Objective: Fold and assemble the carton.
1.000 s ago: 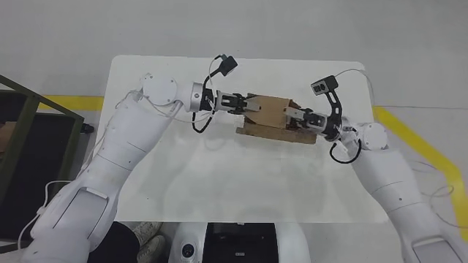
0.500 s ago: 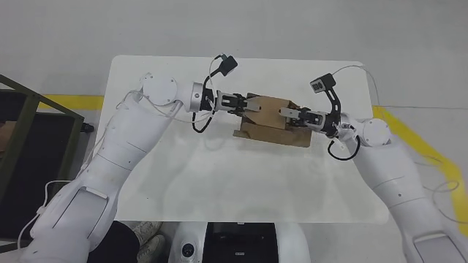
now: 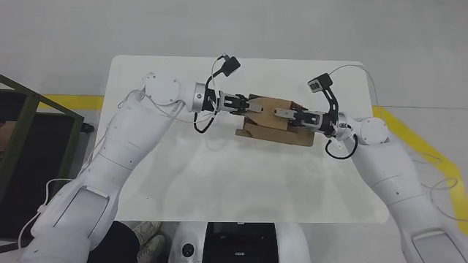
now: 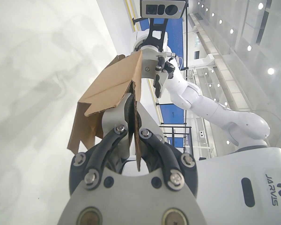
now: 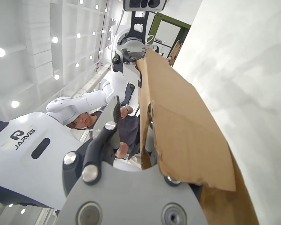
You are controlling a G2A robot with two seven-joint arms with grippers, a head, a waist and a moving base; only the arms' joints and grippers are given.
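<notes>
Top view, brown carton (image 3: 265,109), partly folded

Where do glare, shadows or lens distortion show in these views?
Top view: even light, soft shadows on the table near the carton. Left wrist view: bright ceiling lamps, grey smeared shadows on the table. Right wrist view: glaring ceiling lamps, table edge bowed.

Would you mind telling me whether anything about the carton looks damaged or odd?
The carton has a ragged, torn-looking edge beside the right gripper; otherwise nothing stands out.
</notes>
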